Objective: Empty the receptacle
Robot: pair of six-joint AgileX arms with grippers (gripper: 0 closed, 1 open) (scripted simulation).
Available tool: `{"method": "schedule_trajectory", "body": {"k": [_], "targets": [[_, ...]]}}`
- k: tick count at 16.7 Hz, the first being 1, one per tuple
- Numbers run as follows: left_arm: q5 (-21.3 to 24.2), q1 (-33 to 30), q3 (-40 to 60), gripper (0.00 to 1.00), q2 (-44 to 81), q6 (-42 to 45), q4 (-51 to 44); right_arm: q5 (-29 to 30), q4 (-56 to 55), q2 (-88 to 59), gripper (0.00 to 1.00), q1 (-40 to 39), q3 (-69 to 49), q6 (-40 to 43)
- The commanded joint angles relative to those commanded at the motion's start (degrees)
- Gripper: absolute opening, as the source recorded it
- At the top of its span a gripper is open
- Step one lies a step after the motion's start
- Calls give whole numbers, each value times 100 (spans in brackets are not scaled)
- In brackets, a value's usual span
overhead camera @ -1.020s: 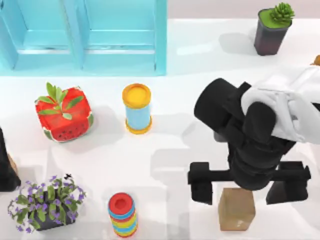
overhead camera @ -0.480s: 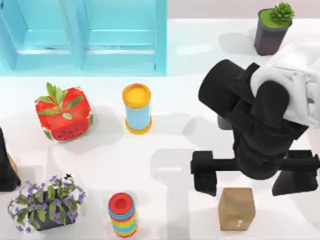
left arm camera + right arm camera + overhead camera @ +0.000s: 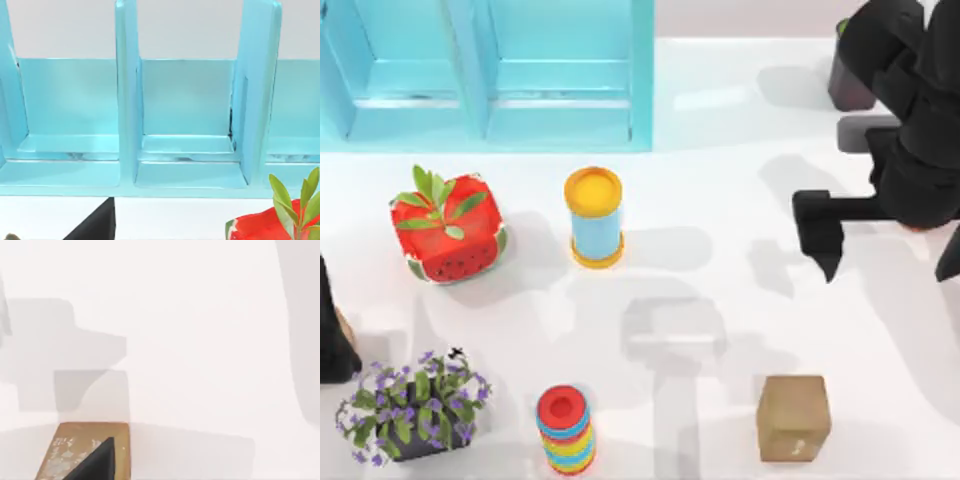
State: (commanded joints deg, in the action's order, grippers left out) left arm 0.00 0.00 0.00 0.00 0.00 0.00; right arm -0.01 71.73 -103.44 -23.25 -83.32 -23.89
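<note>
Where the white counter (image 3: 720,150) runs out to the right, find the right hand (image 3: 885,240) of the AgileX pair, spread fully wide, gripping nothing and touching nothing. Nearer the front edge than that hand and a little to its left, well apart from it, see the brown cardboard-coloured box (image 3: 793,417) resting flat on the counter. Find the same box (image 3: 65,450) in the right wrist view, partly behind a black fingertip (image 3: 97,462). Far to the left of the right hand, along the back of the counter, note the turquoise rack of upright dividers and open compartments (image 3: 500,100), met again at close range in the left wrist view (image 3: 125,125). Between rack and box, moving away from the hand, pass a pale blue cylinder with yellow ends (image 3: 594,216), a red watermelon-patterned cube topped with green leaves (image 3: 447,228), a stack of coloured rings with a red top (image 3: 565,428) and a purple-flowered plant in a dark pot (image 3: 410,405). Just behind the right arm, glimpse another dark pot (image 3: 845,85). At the counter's left edge, find the left arm (image 3: 330,330) parked; cannot tell how its hand stands.
</note>
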Motion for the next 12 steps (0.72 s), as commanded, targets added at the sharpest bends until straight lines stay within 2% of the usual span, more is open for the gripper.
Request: {"method": "schedule_trajectory", "body": {"k": [7,10,12], "targets": [[0,0,0,100,0,0,0,-18,657,-865,100,3473,-1572,3350],[0,0,0,100,0,0,0,-24,811,-1060,100,4387,-2003,4259],[0,0,0,100,0,0,0,-26,859,-1119,100,4688,-2152,4559]]}}
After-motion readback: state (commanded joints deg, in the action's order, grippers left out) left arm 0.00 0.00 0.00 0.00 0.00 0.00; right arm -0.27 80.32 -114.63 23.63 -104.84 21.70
